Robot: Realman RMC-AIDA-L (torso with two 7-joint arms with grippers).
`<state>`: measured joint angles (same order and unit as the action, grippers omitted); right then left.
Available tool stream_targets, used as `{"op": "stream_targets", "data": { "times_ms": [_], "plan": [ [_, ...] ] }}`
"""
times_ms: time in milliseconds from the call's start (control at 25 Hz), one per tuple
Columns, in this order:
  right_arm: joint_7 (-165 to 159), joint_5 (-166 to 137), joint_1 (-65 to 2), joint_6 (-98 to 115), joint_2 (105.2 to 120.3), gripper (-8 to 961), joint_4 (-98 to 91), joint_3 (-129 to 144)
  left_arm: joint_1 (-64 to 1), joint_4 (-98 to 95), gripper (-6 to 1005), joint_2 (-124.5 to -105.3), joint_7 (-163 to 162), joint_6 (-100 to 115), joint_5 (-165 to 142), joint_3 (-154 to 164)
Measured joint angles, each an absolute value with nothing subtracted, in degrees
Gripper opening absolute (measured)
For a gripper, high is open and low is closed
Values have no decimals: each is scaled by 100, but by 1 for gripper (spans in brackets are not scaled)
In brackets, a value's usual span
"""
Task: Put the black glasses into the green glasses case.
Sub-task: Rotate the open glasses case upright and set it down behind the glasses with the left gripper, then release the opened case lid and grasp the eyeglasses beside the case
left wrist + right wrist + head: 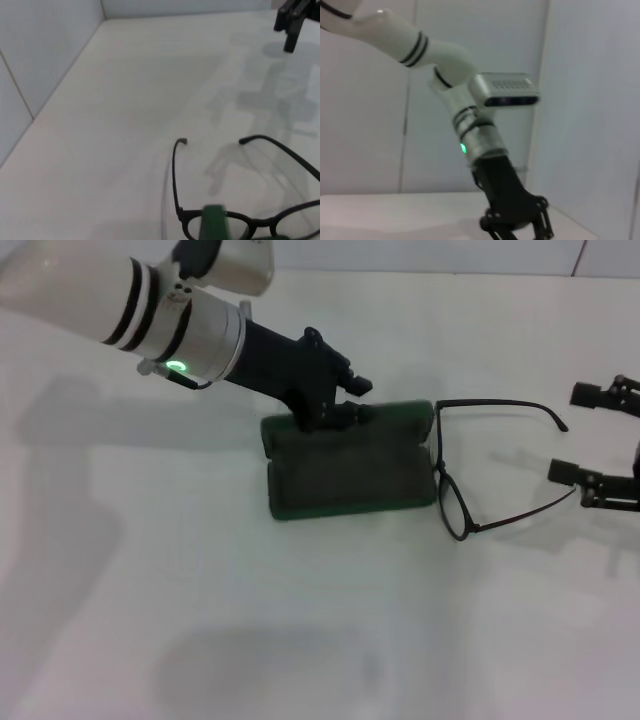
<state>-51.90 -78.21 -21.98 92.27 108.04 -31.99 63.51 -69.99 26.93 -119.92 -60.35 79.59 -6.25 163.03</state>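
The left tool (345, 400) reaches in from the far left and comes down on the far edge of the case (350, 468), near the middle of that edge. Its black fingers (352, 416) press against the raised far wall, but whether they pinch that wall or only touch it cannot be told; they stand a little apart. A green light glows on the silver wrist above it.

The case lies open on the white surface (300, 640), its dark lining facing up and its long side running left to right. No writing can be read on it.

The glasses (455, 495) rest on the surface just right of the case, temples unfolded and pointing right. The front frame runs near to far along the case's right end, touching it or nearly so; the left wrist view shows a green corner of the case (214, 222) right in front of the frame (235, 222). One temple runs along the far side, the other slants toward the far right.

The right tool (600, 440) hangs at the right edge, just beyond the temple tips and not touching them. Its two fingers (585, 480) stand wide apart, one far and one near, with nothing between them.
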Motion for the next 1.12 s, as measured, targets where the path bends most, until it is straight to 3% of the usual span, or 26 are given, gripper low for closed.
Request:
{"op": "stream_targets", "data": {
  "times_ms": [320, 440, 640, 840, 920, 1040, 1120],
  "plan": [
    [-5467, -7910, -2340, 9097, 10891, 839, -3248, 6275, -6424, 2744, 337, -11948, -5765, 8446, 939, 16303],
    [-6334, -8074, -2530, 8889, 10898, 839, -3370, 6299, -5760, 2451, 387, -11966, -5791, 8555, 2372, 16304],
    [-8746, -8814, -2830, 8729, 10887, 839, -4051, 6293, -5320, 2043, 648, -11963, -5914, 8575, 2724, 16304],
    [-12223, -10395, -3559, 8869, 10726, 834, -5153, 6288, -5173, 1898, 795, -11971, -5990, 8583, 2719, 16304],
    [-13402, -11230, -4101, 9116, 10659, 831, -5361, 6293, -5141, 1824, 798, -11969, -5896, 8584, 2719, 16304],
    [-14105, -11951, -4621, 9336, 10668, 828, -5386, 6323, -5086, 1671, 799, -11971, -5578, 8586, 2713, 16304],
    [-14613, -12680, -5081, 9427, 10750, 826, -5355, 6406, -5066, 1615, 799, -11970, -5483, 8585, 2711, 16304]
  ]
}}
